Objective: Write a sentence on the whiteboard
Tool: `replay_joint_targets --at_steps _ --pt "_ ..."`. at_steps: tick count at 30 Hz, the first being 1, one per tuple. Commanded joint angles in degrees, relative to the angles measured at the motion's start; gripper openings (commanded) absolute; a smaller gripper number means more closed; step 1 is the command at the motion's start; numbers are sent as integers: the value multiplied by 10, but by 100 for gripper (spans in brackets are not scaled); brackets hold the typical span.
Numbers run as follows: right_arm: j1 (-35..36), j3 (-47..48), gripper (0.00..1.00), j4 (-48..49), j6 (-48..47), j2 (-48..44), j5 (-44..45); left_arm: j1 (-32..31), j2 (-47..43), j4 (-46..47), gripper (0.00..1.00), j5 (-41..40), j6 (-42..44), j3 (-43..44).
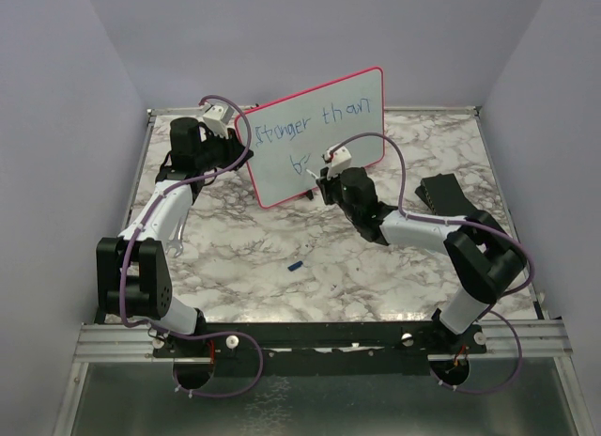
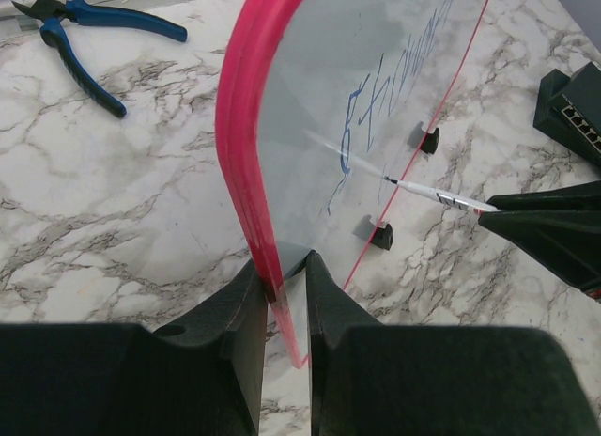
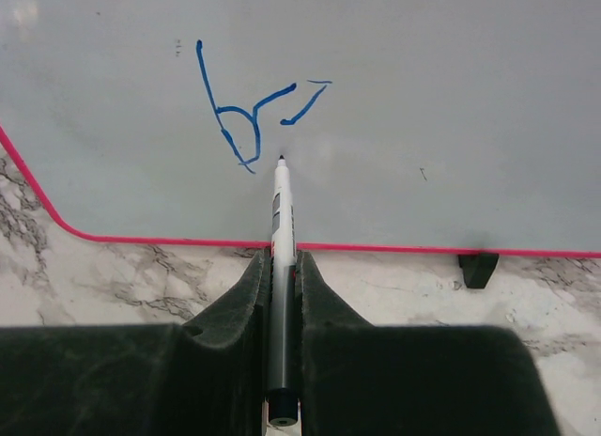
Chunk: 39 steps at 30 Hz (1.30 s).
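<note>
The large white rectangular whiteboard with a thin pink-red frame (image 1: 282,178) is stood at 12 o'clock on the marble-patterned table (image 1: 244,267). Its 9 o'clock edge is clamped between the jaws of the left gripper (image 2: 286,267). The blue handwritten sentence (image 1: 315,124) is carried on its face. A slim white marker (image 3: 281,206) is pinched in the right gripper (image 3: 282,259), with its tip set against the board's lower half. Open marble lies at 6 o'clock, where a small blue cap (image 1: 295,265) rests. A black wedge-shaped block (image 1: 441,192) sits at 3 o'clock.

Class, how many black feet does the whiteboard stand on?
2. In the left wrist view, one foot is nearer the camera, the other foot farther along the whiteboard's bottom edge. None looks hidden.
</note>
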Motion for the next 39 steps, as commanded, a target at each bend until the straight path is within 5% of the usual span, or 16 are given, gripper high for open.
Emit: replay_joint_targets --at_steps 1,13,39 --pt "3 -7 1 -7 9 5 46 -6 -11 -8 5 -14 24 -11" --pt "2 0 1 15 3 -5 9 -6 -12 -8 5 -14 24 -11" --pt "-5 23 1 -21 4 1 79 -6 -18 -8 5 -14 24 -13"
